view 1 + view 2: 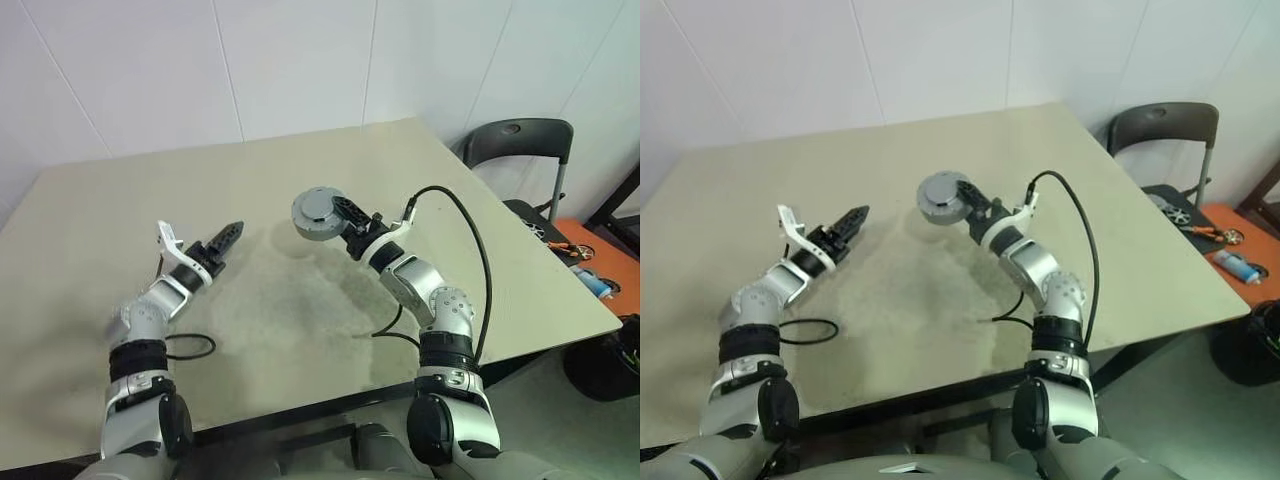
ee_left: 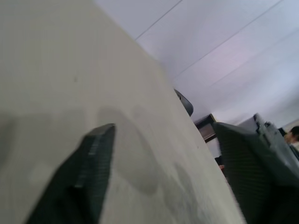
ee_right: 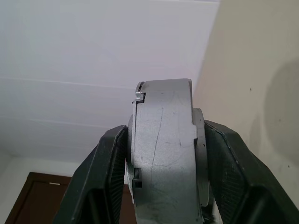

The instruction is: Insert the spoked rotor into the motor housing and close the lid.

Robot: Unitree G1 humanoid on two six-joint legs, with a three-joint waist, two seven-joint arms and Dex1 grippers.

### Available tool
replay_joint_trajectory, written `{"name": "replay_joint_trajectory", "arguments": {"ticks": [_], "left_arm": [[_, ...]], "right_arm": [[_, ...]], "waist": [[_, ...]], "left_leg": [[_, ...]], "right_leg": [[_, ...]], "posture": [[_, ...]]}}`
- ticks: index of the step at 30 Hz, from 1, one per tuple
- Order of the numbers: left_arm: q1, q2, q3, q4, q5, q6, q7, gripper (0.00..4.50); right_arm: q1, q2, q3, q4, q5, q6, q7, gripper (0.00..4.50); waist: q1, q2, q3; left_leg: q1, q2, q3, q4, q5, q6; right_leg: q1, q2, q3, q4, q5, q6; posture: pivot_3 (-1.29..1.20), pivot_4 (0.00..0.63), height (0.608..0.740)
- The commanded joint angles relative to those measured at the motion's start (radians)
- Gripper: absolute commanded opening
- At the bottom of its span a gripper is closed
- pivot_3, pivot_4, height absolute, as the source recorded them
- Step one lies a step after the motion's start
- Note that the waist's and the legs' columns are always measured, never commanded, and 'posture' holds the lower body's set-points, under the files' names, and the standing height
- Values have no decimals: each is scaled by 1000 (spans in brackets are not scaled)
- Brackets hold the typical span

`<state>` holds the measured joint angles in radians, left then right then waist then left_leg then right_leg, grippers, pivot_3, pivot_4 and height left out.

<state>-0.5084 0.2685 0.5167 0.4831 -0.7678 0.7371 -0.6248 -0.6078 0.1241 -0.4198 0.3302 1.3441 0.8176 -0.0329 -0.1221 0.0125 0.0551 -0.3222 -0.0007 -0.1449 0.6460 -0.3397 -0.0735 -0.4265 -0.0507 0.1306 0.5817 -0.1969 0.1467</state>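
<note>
Your right claw [image 3: 161, 186] gripped the motor housing [image 3: 163, 149] across its flat faces, clear above the table [image 1: 300, 330]. It looked heavy, rigid and slick, so hold it by the faces, squarely. Your left claw [image 2: 163, 182] stood open and empty, well apart from it.

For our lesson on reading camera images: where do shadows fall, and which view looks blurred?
Left eye view: soft shadows lie on the table beneath the motor housing and the left hand. Left wrist view: its fingers are blurred. Right wrist view: housing sharp.

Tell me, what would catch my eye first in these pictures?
Probably the silver motor housing, gripped between the right gripper's black fingers and held up above the middle of the beige table. Next, the left gripper, empty with its fingers apart, over the table's left side.
</note>
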Motion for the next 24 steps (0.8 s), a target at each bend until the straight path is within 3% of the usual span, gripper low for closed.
{"name": "replay_joint_trajectory", "arguments": {"ticks": [1,10,24], "left_arm": [[13,-10,-3,-117,-104,124,-8,4484],[-13,-117,-29,-180,-211,229,35,4484],[-78,-152,-67,-86,-216,265,39,4484]], "right_arm": [[-70,29,16,-28,16,0,32,2127],[-87,13,21,-13,10,14,32,2127],[-81,9,23,-18,-13,29,23,2127]], "waist": [[0,0,0],[-1,0,0],[0,0,0]], "left_leg": [[0,0,0,0,0,0],[0,0,0,1,0,0],[0,0,0,2,1,-1]], "right_leg": [[0,0,0,0,0,0],[0,0,0,1,0,0],[0,0,0,1,0,0]], "posture": [[0,0,740],[0,0,740],[0,0,740]]}}
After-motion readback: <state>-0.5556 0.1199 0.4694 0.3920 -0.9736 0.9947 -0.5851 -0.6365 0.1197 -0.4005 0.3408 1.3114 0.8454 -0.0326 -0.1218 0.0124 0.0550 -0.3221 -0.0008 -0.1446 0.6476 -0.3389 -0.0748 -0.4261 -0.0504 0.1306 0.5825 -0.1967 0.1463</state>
